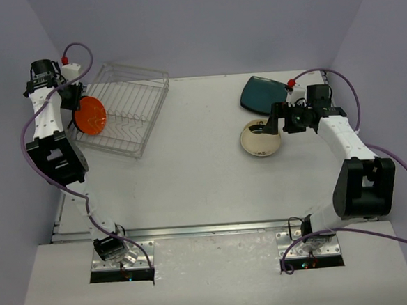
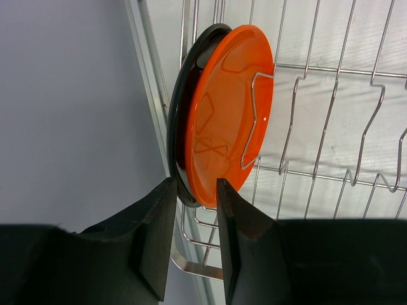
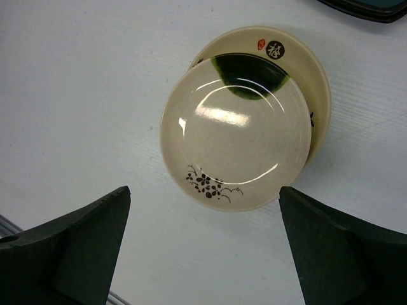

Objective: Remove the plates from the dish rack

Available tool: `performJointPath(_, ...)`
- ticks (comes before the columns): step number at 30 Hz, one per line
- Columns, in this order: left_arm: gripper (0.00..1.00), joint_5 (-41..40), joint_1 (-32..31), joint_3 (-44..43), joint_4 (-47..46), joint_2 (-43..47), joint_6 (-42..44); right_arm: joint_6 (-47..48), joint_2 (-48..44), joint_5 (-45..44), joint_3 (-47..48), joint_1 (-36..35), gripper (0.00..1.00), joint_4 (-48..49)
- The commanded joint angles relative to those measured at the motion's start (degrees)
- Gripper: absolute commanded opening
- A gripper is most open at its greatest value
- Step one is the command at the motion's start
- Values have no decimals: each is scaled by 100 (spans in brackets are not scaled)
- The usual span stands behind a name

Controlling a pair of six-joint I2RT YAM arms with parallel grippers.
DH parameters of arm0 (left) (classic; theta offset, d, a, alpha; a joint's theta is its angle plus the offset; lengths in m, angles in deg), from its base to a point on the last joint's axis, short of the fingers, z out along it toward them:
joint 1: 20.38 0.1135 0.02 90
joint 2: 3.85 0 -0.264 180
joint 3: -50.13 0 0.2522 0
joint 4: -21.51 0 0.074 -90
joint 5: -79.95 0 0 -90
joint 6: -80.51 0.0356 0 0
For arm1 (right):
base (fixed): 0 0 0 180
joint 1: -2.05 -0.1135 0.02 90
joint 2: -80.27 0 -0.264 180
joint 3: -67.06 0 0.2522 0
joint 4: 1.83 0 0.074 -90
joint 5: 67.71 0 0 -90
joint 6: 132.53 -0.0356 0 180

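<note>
The dish rack (image 1: pixel 131 102) stands at the far left. An orange-red plate (image 1: pixel 89 116) stands on edge at its left end; the left wrist view shows it (image 2: pixel 222 114) with a black plate (image 2: pixel 176 127) right behind it, against the rack's wires (image 2: pixel 331 127). My left gripper (image 1: pixel 69 99) is open, and its fingertips (image 2: pixel 194 190) straddle the lower rims of both plates. Two cream plates (image 1: pixel 260 139) lie stacked on the table at the right, the upper one with small flower marks (image 3: pixel 235 143). My right gripper (image 1: pixel 277 123) hangs wide open and empty above them (image 3: pixel 203 197). A dark teal plate (image 1: pixel 264 94) lies behind them.
The purple left wall (image 2: pixel 70 108) is close beside the rack and my left gripper. The dark teal plate's edge shows at the top right of the right wrist view (image 3: pixel 365 7). A metal strip (image 1: pixel 195 230) runs along the table's near edge.
</note>
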Motion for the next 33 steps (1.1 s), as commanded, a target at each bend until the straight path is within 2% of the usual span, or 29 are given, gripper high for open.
performJointPath(1,29,26,-23,-189,-141,-19,-80,-30,49,88,164,-34,99,113)
performJointPath(15,29,-21,-24,66,-388,-246,-160,-56,94,79,172,-42,99,122)
performJointPath(22,24,7,-24,155,-423,-307,-184,-48,84,70,181,-34,99,104)
performJointPath(33,24,156,-62,552,-682,289,-216,-83,87,106,175,-43,99,110)
